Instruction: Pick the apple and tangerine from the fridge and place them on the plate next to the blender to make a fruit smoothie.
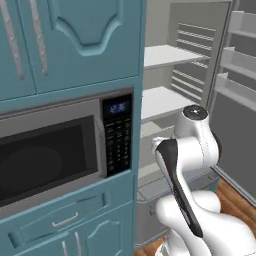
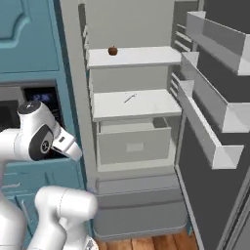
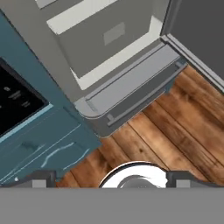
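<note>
Apple (image 2: 113, 51) sits on the fridge (image 2: 136, 105) top shelf: small, firm, smooth, rolls easily, so pinch across its middle. Tool (image 3: 111, 180) spread wide, empty.

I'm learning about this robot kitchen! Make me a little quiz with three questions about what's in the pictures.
1. True or false: the fridge door is open.
2. Which shelf holds the apple: A) top, B) middle, C) the drawer?
3. What appliance sits in the teal cabinet left of the fridge?

Key:
1. True.
2. A, the top shelf.
3. The microwave.
</note>
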Controlling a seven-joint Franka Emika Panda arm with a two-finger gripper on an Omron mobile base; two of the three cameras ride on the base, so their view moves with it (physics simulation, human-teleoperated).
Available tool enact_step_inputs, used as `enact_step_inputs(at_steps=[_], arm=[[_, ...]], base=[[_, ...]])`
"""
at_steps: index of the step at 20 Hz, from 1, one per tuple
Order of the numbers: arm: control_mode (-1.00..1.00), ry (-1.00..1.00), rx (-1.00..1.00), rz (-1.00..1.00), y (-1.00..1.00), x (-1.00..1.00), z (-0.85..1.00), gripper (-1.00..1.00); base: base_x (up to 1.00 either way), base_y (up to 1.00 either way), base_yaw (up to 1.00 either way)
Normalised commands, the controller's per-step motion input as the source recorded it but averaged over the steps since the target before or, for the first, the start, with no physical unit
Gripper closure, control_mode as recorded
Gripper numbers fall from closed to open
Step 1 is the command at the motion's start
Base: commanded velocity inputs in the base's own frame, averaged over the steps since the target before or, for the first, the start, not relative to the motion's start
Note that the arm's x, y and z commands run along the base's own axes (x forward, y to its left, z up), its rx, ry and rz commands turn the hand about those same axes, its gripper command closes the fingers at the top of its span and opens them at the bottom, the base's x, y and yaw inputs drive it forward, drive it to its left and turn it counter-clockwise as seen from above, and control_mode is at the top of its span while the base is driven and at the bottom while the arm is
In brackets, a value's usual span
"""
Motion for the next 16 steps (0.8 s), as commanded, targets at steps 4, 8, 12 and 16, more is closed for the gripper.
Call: enact_step_inputs(at_steps=[4,8,12,16], arm=[[1.00,0.00,0.00,0.00,0.00,0.00,0.00,-1.00],[1.00,0.00,0.00,0.00,0.00,0.00,0.00,-1.00],[1.00,0.00,0.00,0.00,0.00,0.00,0.00,-1.00],[1.00,0.00,0.00,0.00,0.00,0.00,0.00,-1.00]], base=[[0.46,-0.89,0.14],[0.19,-0.76,0.29],[0.36,-0.29,0.34],[0.35,-0.02,0.37]])
